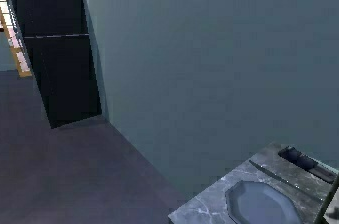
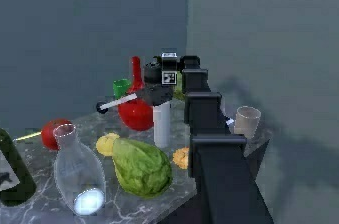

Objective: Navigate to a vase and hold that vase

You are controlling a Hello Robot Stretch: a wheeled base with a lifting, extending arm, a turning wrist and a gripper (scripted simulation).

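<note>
**Gripper.** In the arm side view the gripper (image 2: 112,103) stands at the far end of the dark arm (image 2: 215,160). Its thin fingers reach toward that view's left, across the front of the red vase (image 2: 135,114). How the fingers are set cannot be told. Whether it holds anything cannot be told either, since the vase stands on the desk (image 2: 82,128) at or behind the fingers.

**Task item.** The red vase is round-bodied with a narrow neck and stands upright toward the far side of the desk. Contact with the fingers cannot be confirmed.

**Neighbours.** A white cylinder (image 2: 162,126) is just beside the vase on the arm's side. A lettuce (image 2: 140,167), a clear glass flask (image 2: 78,176) and a wine bottle (image 2: 1,165) lie nearer the camera.

**Step in hand (judgement).** The step is securing the vase. The fingers should sit either side of it and level, without nudging the white cylinder. The lift should go straight up until the base clears the desk, and only then should the arm draw back.

**Markings.** The wine bottle carries a pale label with a dark figure, and no writing on it is legible. Two white squares (image 2: 167,62) with black marks sit at the wrist.
</note>
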